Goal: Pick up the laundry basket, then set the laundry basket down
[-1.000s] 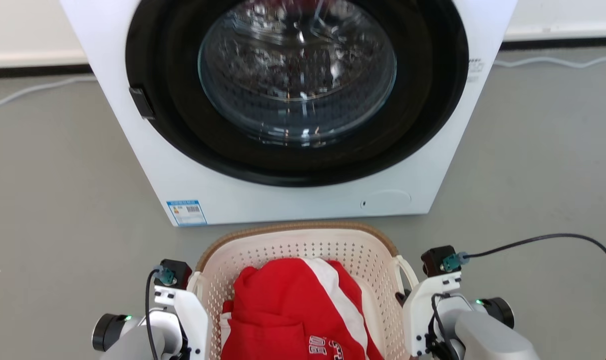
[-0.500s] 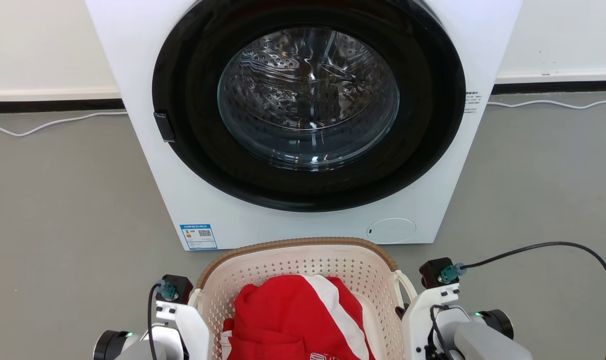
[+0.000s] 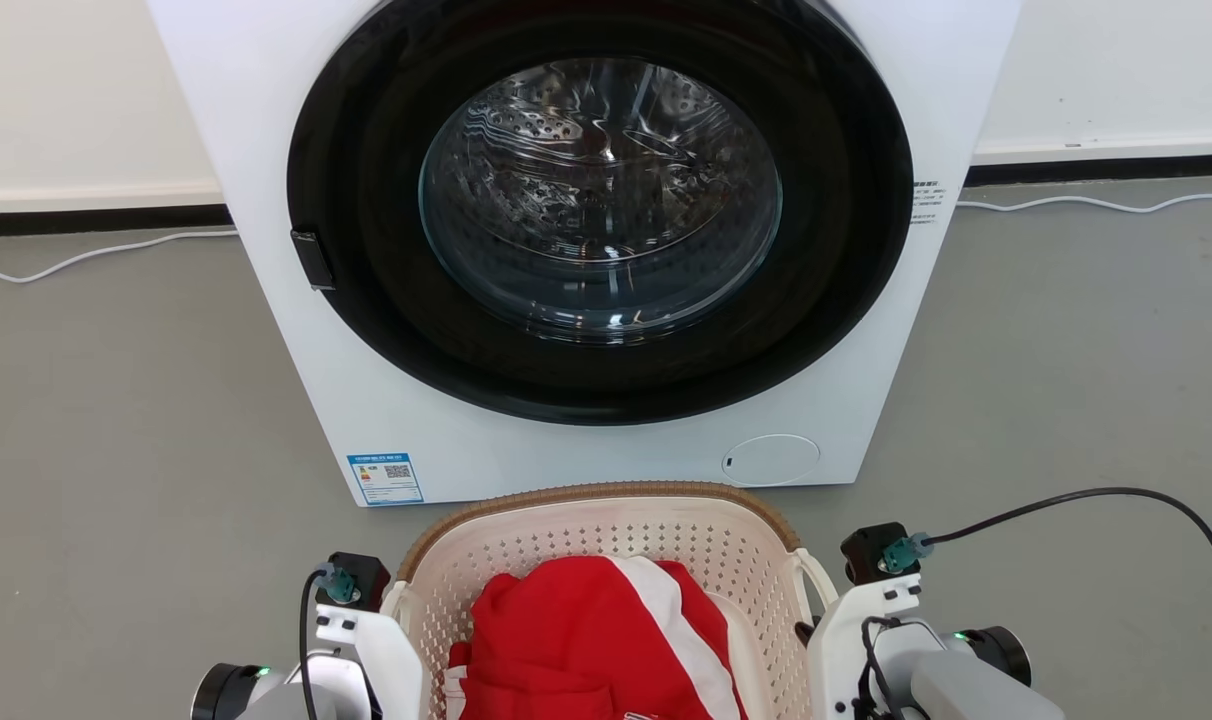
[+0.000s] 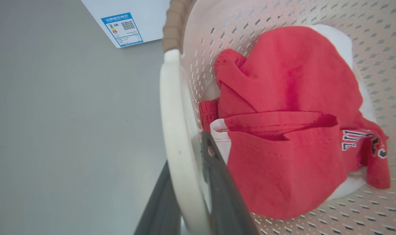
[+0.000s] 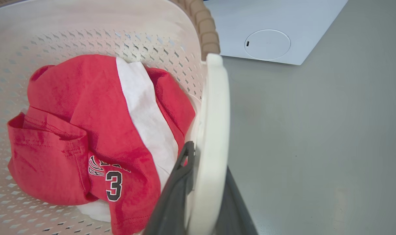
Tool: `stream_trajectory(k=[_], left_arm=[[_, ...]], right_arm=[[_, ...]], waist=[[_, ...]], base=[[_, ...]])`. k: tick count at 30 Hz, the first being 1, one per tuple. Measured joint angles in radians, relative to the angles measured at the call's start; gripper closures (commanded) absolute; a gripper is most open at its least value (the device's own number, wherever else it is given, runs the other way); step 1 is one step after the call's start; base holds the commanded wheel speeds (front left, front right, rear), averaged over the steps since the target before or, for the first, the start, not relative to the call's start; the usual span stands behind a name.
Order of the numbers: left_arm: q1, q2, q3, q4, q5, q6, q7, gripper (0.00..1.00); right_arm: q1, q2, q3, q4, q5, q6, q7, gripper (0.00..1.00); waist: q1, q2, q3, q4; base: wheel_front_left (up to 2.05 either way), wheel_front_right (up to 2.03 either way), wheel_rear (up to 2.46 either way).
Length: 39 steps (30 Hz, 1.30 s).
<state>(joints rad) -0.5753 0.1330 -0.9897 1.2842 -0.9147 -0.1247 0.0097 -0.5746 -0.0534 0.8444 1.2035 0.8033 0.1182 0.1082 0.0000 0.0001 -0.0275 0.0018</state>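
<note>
White washer (image 3: pixel 601 200) at 12 o'clock, round door (image 3: pixel 846 250) shut. Cream laundry basket (image 3: pixel 606 497) at 6 o'clock, red shirt (image 3: pixel 566 640) inside. At its 9 o'clock left gripper (image 3: pixel 381 650), at 3 o'clock right gripper (image 3: pixel 814 625)

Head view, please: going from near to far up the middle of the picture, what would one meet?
The red shirt → the basket, at its far rim → the washer.

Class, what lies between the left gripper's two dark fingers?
In the left wrist view, the laundry basket's white loop handle runs between the left gripper's fingers, which are shut on it.
</note>
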Motion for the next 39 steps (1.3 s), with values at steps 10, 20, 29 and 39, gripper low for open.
stream_trajectory(k=[10, 20, 29, 39], left_arm=[[0.001, 0.002, -0.014, -0.002, -0.003, 0.0, 0.0, 1.0], [0.003, 0.002, -0.019, -0.002, -0.01, 0.0, 0.0, 1.0], [0.009, 0.002, -0.024, -0.001, -0.018, 0.0, -0.001, 1.0], [0.002, 0.002, -0.027, -0.001, -0.018, 0.0, -0.036, 1.0]], right_arm=[[-0.001, 0.0, 0.027, 0.003, 0.03, 0.0, 0.0, 1.0], [-0.002, 0.0, 0.045, 0.006, 0.044, 0.0, -0.003, 1.0], [-0.004, 0.0, 0.065, 0.012, 0.061, 0.0, -0.004, 1.0], [-0.023, 0.003, 0.077, 0.03, 0.061, 0.0, -0.049, 1.0]], waist=[[0.0001, 0.0, 0.005, -0.011], [0.0, 0.0, 0.006, -0.014], [0.0, 0.0, 0.009, -0.02], [0.0, 0.0, 0.067, -0.023]], base=[[0.0, 0.0, 0.0], [0.0, 0.0, 0.0], [0.0, 0.0, 0.0], [0.0, 0.0, 0.0]])
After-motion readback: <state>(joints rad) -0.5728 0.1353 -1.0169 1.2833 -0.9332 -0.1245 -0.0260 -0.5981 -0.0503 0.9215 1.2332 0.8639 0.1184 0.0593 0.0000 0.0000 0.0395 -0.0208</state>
